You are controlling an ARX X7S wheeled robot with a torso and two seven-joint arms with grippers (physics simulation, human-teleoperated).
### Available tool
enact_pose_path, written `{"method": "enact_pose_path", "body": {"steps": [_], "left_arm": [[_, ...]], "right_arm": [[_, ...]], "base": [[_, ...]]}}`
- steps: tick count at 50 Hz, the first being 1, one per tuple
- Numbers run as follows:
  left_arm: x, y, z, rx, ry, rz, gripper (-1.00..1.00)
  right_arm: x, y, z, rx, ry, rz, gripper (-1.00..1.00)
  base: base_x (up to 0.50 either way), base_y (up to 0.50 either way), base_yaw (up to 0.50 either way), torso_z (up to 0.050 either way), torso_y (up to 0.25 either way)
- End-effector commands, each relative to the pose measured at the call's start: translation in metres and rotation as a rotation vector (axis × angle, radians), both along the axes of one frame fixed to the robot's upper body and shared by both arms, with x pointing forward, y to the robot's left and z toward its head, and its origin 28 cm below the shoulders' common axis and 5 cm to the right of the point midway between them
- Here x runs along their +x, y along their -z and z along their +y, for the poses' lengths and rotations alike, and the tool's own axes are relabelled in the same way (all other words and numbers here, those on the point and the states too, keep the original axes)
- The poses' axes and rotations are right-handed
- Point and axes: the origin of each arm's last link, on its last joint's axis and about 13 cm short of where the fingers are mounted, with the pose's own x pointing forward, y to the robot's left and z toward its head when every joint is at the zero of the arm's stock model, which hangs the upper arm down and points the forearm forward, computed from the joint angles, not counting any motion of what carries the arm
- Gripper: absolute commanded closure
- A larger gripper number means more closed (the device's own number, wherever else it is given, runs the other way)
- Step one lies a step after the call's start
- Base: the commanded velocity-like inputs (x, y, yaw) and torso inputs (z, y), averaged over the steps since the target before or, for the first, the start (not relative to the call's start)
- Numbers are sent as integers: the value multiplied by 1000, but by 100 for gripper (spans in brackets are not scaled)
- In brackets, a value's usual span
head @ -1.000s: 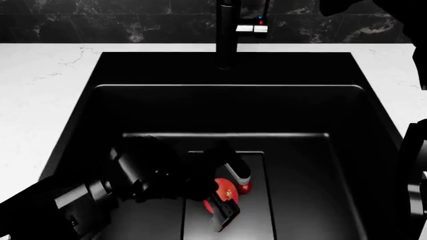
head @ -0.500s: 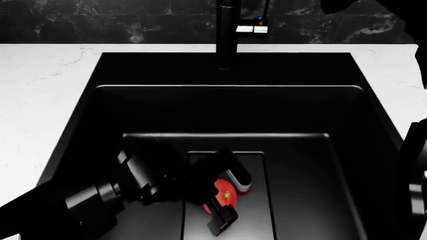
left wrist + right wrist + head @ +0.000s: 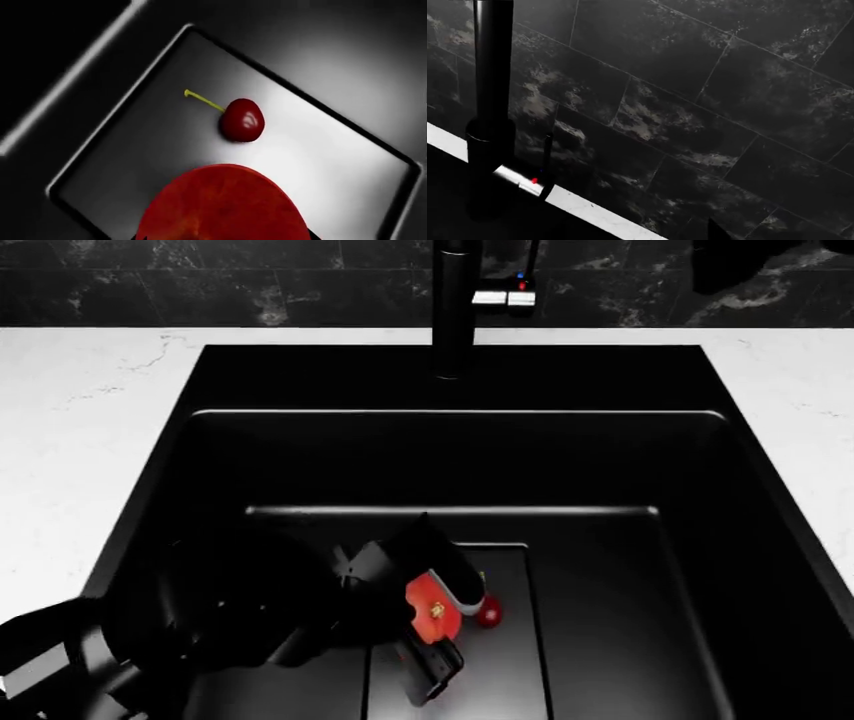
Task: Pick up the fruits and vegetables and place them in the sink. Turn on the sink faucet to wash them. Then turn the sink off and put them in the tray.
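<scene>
In the head view my left gripper (image 3: 439,620) reaches down into the black sink (image 3: 187,440) and is shut on the round red fruit (image 3: 424,598), one finger on each side. The left wrist view shows that fruit (image 3: 223,205) close up, above the raised drain panel (image 3: 320,150). A small red cherry (image 3: 490,614) with a green stem lies on the panel just right of the fruit, also seen from the wrist (image 3: 241,120). The sink faucet (image 3: 454,310) stands behind the basin with its chrome lever (image 3: 505,297). My right arm (image 3: 747,260) hangs near it; its jaw tips show at the bottom edge of the right wrist view. The tray is out of view.
White marble counter (image 3: 80,440) flanks the sink on both sides, and a dark marble wall (image 3: 200,280) rises behind. The right wrist view looks at the faucet post (image 3: 494,75), its lever (image 3: 520,179) with a red dot, and the wall tiles (image 3: 707,100).
My left gripper has lifted the red fruit and drawn it slightly left, leaving the cherry alone on the panel. The right arm has left the view's right edge and shows only at top right.
</scene>
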Motion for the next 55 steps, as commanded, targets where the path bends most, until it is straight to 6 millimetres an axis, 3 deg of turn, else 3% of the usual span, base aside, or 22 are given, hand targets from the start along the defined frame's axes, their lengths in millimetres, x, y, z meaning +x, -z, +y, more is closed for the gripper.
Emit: {"method": "enact_pose_path", "body": {"steps": [1,8,17,33,51,55], "left_arm": [[-15,-21,9,-48,-50,-104,100],[-19,-32,10,-73,-78,-157,100],[-23,-46,17,-111,-127,-227,100],[-23,-80,31,-169,-362,-431,100],[-20,-86,37,-196,-405,-454,100],[-22,-87,37,-200,-394,-454,100]], "right_arm": [[-28,-6,-10,-77,-94,177,-100],[-43,-11,-12,-112,-122,247,-100],[-42,-4,-12,-147,-122,329,-100],[-19,28,2,-136,-239,519,-100],[-14,37,10,-153,-287,552,-100],[-7,57,19,-195,-356,639,-100]], "base": [[0,0,0,0,0],[0,0,0,0,0],[0,0,0,0,0],[0,0,0,0,0],[0,0,0,0,0],[0,0,0,0,0]]}}
